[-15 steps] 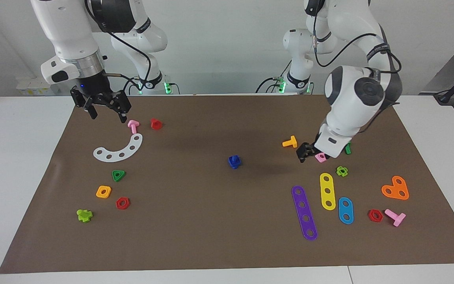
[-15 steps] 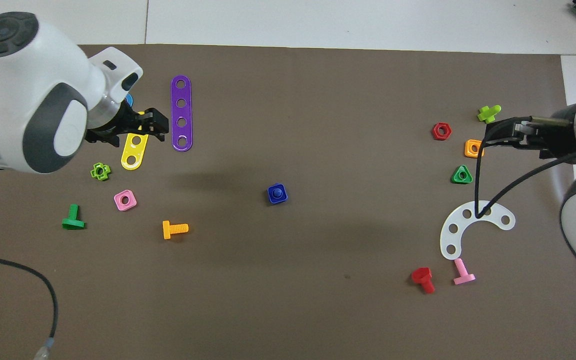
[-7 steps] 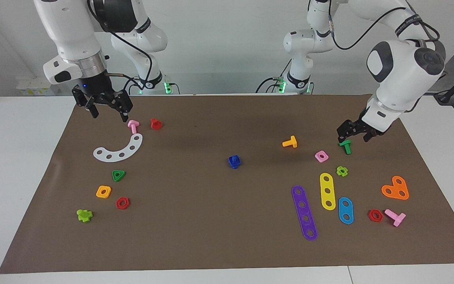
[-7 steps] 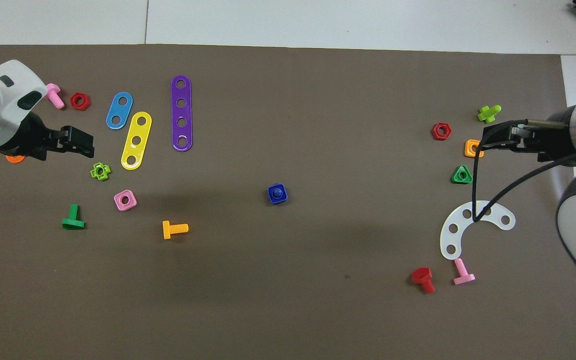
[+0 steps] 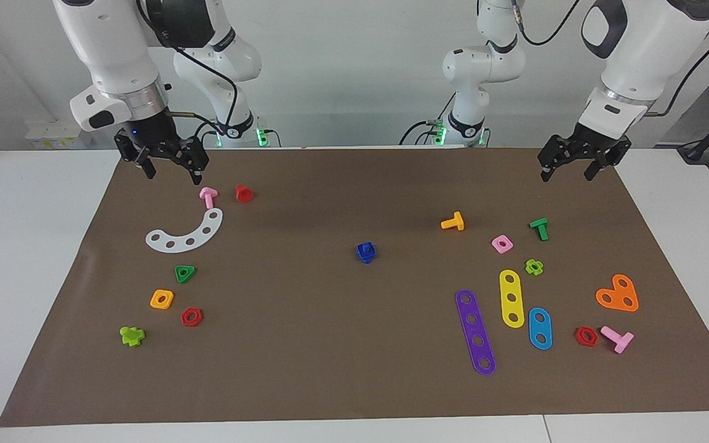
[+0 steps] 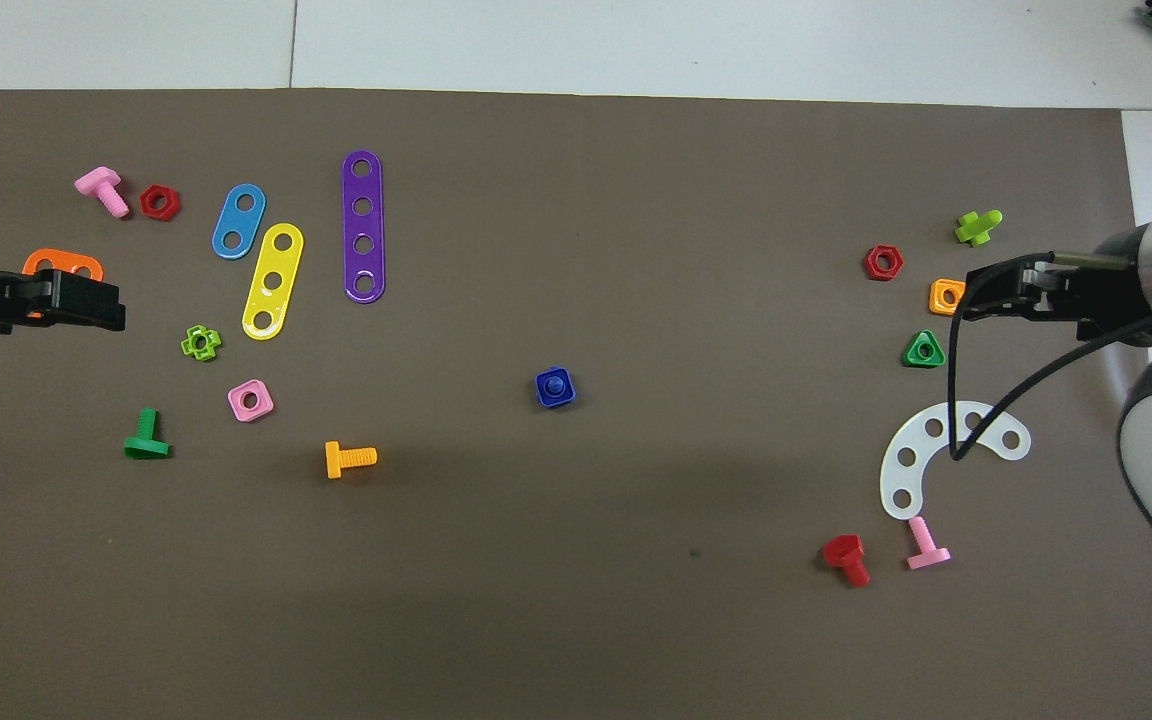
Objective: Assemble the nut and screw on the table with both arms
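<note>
I see the small dark blue square plastic nut (image 5: 366,252) threaded on the dark blue screw (image 6: 555,384) mid-mat, nothing crowding it, the orange T-shaped bolt (image 5: 453,222) nearest, while my left gripper (image 5: 578,166) and right gripper (image 5: 167,170) hang wide open, empty, over the mat's ends.

No readable text, labels, brands, numbers or signs on anything in either view
</note>
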Tool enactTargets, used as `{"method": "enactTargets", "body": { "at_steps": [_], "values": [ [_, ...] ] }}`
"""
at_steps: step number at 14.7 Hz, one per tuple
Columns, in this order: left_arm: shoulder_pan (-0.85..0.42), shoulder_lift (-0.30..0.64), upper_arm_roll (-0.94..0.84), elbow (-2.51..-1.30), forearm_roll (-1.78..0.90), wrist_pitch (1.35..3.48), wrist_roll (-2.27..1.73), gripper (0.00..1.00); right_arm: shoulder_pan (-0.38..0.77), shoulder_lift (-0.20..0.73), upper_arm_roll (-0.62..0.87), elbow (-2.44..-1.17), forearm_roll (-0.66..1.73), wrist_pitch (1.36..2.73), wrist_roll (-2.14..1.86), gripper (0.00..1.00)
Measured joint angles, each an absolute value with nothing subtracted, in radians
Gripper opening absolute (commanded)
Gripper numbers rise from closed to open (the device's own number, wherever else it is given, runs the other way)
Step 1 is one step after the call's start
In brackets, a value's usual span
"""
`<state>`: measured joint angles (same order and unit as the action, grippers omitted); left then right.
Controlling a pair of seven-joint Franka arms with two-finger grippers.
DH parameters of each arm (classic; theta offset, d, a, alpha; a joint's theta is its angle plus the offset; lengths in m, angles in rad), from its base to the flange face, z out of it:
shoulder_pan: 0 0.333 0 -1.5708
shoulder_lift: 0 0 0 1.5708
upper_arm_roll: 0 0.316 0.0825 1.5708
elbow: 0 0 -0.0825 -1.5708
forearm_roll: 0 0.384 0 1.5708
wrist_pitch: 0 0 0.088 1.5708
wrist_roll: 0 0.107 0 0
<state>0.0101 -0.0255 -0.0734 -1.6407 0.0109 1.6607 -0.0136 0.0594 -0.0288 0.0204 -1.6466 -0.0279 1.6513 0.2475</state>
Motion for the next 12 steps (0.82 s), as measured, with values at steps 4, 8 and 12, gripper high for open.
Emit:
{"method": "enactTargets", "body": {
  "at_steps": [4,8,12],
  "values": [
    [0.006,-0.007,-0.078,-1.600,0.033,1.654,-0.013,1.00,0.059,-0.032,0.020,-1.639,-0.028,1.623,0.237,1.00],
    [0.006,0.041,-0.078,-1.514,0.033,1.594,-0.013,1.00,0.059,-0.032,0.020,-1.634,-0.027,1.621,0.221,1.00],
    [0.006,0.116,-0.079,-1.405,0.033,1.533,-0.011,1.00,0.059,-0.032,0.020,-1.631,-0.027,1.621,0.206,1.00]
  ]
}}
